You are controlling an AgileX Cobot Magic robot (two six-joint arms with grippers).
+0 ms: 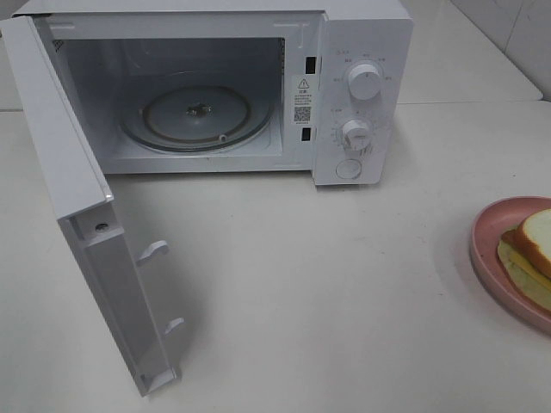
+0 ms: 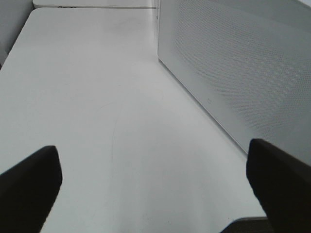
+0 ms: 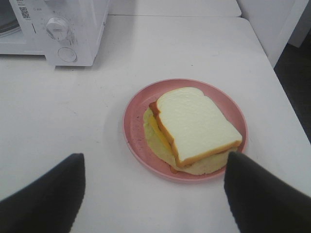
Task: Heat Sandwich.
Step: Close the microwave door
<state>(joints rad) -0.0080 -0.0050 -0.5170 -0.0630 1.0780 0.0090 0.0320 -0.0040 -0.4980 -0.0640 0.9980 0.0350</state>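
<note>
Right gripper (image 3: 153, 194): jaws spread wide, empty, hovering near sandwich (image 3: 194, 127) on pink plate (image 3: 133, 126). Left gripper (image 2: 155, 189): jaws apart, empty, high over table (image 2: 97, 97) beside microwave door (image 2: 243, 63)

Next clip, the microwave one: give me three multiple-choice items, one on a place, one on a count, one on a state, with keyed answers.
1. Where is the sandwich?
A. on the turntable
B. on the pink plate
C. on the bare table

2. How many round knobs are on the microwave panel?
A. one
B. two
C. four

3. What state is the microwave door in?
A. shut
B. swung open
C. removed

Answers: 1 B, the bread lies within the plate's rim; 2 B, two white knobs sit one above the other; 3 B, the door stands out and the glass turntable shows.
</note>
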